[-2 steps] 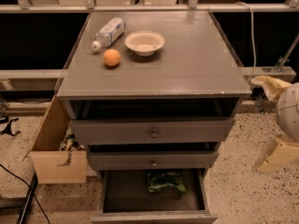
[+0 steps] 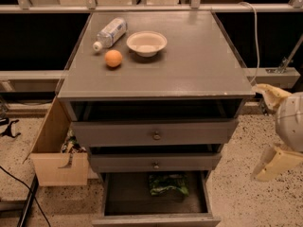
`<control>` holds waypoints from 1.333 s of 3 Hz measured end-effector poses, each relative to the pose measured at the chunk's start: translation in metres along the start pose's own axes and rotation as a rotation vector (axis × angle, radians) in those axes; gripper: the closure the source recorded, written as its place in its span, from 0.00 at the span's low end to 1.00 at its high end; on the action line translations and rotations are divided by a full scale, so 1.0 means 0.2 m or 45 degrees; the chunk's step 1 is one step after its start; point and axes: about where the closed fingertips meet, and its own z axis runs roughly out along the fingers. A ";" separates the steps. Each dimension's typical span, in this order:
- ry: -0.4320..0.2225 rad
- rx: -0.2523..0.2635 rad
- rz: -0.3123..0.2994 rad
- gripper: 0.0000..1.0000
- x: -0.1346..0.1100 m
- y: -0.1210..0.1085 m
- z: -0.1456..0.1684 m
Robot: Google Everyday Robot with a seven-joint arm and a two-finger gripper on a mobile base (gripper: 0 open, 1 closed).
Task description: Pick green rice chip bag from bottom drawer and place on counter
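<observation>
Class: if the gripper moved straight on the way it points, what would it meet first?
Probably the right side of the drawer cabinet: the open gripper, at the picture's right edge, points left towards it. Depth is unclear.

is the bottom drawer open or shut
Open: the bottom drawer is pulled out, its dark inside exposed, with the green rice chip bag at the back. The gripper hangs off to the right, apart from it.
</observation>
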 end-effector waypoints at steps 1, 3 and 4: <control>-0.071 -0.009 0.078 0.00 0.02 0.10 0.13; -0.320 -0.009 0.227 0.00 -0.03 0.43 0.53; -0.315 -0.009 0.224 0.00 -0.03 0.42 0.52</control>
